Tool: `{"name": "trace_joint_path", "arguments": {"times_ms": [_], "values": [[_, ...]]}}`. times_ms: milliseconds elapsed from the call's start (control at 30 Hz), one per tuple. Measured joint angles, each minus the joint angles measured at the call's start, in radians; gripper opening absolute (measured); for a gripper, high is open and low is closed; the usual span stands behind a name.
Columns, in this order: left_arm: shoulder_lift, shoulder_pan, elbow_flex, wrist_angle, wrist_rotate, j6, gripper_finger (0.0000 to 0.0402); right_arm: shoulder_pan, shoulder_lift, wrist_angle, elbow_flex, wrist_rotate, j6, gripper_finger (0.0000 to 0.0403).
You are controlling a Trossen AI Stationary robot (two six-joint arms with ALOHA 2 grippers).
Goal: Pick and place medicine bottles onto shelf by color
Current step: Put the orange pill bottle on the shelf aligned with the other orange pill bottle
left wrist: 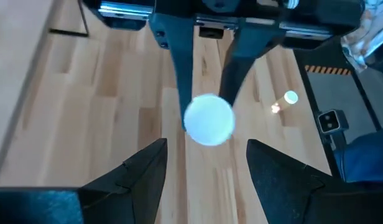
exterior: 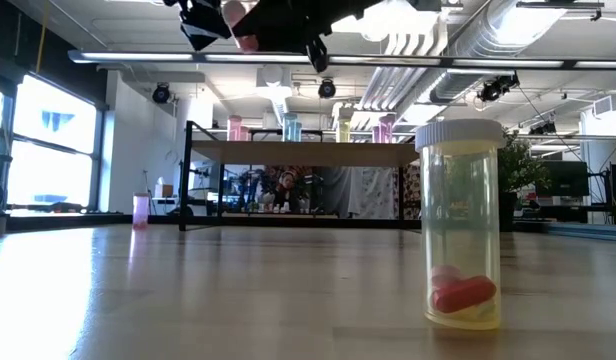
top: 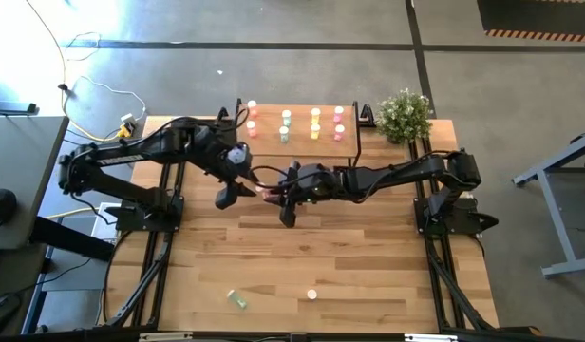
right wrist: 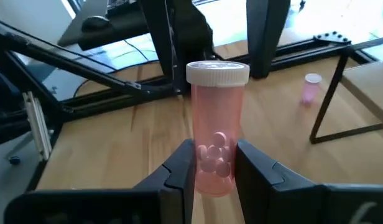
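Right gripper (right wrist: 213, 163) clamps pink bottle (right wrist: 216, 127) mid-table — left gripper (left wrist: 207, 171) (spread wide) faces it.

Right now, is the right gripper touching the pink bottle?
Touching. The right wrist view shows the right gripper shut on the pink bottle, both fingers pressed against its sides.

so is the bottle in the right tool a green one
No, the bottle clamped between the right tool fingers is pink, with a white cap and pale pills inside.
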State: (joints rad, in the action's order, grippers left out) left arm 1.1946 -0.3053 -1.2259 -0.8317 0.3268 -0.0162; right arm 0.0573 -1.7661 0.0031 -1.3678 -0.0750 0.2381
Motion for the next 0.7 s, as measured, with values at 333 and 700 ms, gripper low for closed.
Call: {"name": "trace_joint_path", "arguments": {"times_ms": [333,700], "values": [[0.073,0.025,0.000,0.063,0.003,0.024,0.0211,-0.007,-0.005,-0.044,0.000,0.022,0.017,0.0074],[0.087,0.040,0.000,0.080,0.000,0.062,0.0211,-0.007,-0.005,-0.052,0.000,0.021,0.027,0.0074]]}}
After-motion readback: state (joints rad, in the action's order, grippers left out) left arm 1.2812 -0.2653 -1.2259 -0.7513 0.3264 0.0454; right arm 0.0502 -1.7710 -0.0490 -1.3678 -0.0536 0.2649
